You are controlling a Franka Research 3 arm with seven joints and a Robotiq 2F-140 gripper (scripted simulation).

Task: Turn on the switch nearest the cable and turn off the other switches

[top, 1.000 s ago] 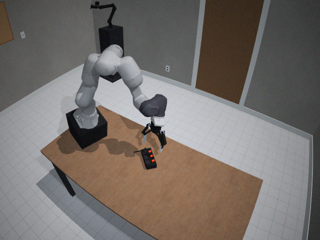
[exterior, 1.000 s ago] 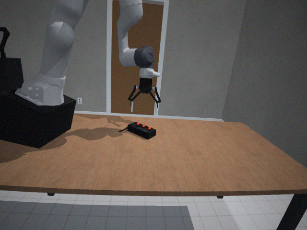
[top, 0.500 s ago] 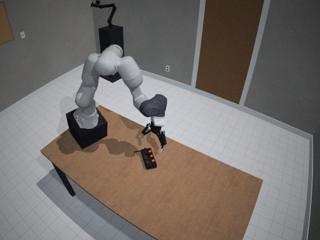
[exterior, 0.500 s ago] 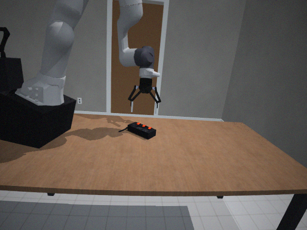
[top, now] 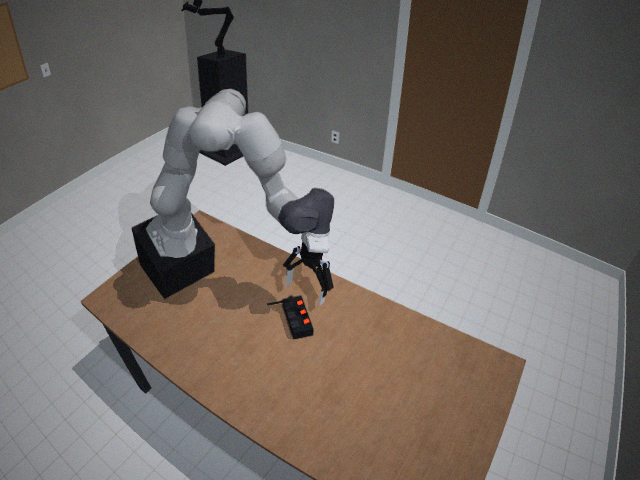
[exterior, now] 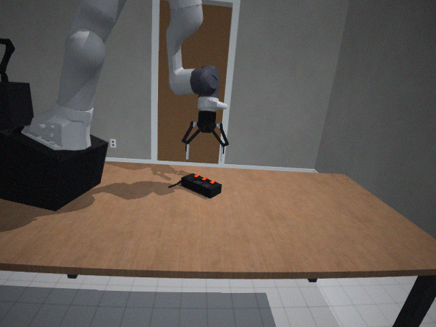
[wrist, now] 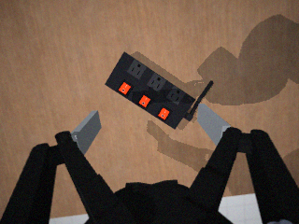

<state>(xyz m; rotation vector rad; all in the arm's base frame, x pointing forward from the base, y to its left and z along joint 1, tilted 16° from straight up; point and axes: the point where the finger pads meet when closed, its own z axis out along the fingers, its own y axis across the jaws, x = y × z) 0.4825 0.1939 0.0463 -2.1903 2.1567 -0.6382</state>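
Note:
A black power strip (top: 297,316) lies flat on the wooden table, right way up. It also shows in the exterior view (exterior: 201,184) and in the wrist view (wrist: 149,90). It has three orange-red rocker switches in a row (wrist: 144,100) and three sockets beside them. A short black cable stub (wrist: 198,99) sticks out of one end. My gripper (top: 306,289) hangs above the strip near its cable end, apart from it. It is open wide and empty, as the exterior view (exterior: 204,154) and the wrist view (wrist: 149,125) show.
The robot's black base block (top: 173,255) stands on the table's far left corner. A brown door (exterior: 193,80) is in the wall behind the table. A second black stand with a small arm (top: 221,67) stands on the floor behind.

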